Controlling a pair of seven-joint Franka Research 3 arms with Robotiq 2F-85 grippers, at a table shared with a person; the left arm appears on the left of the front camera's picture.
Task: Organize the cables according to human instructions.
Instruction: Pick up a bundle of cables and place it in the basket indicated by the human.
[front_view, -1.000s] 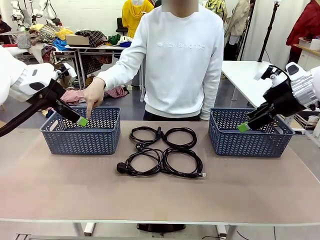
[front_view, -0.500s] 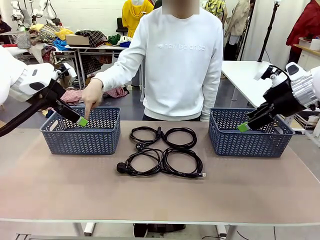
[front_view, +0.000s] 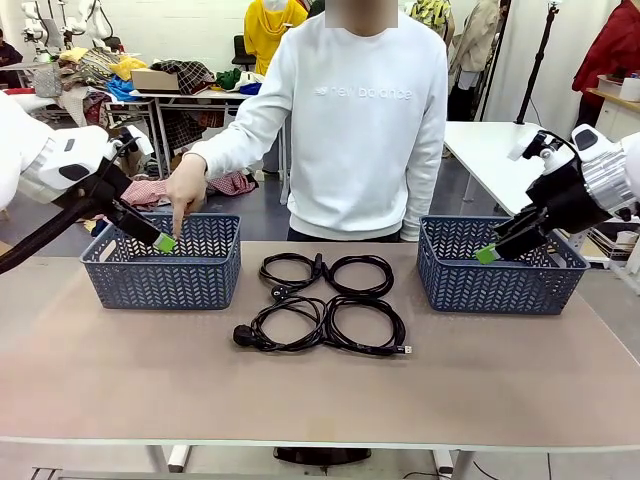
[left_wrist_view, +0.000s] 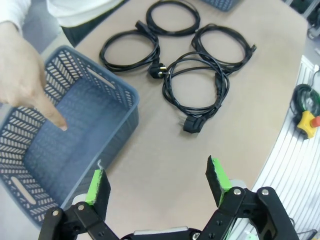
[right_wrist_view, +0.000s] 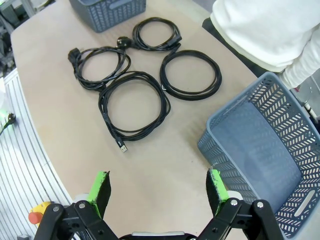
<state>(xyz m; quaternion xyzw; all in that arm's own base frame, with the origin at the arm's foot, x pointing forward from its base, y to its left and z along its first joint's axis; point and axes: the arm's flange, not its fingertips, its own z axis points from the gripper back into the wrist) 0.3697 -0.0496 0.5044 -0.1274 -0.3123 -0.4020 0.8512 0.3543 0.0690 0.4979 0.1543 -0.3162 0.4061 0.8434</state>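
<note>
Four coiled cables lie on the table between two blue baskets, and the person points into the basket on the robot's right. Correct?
Not quite. The person's hand points into the left basket, not the right basket; the front view shows it. The four cables do lie between the two baskets.

Four thin black coiled cables (front_view: 323, 325); two blue-grey herringbone-lattice plastic baskets (front_view: 165, 278); matte beige counter (front_view: 320, 400); person's white sweatshirt (front_view: 360, 150).
</note>
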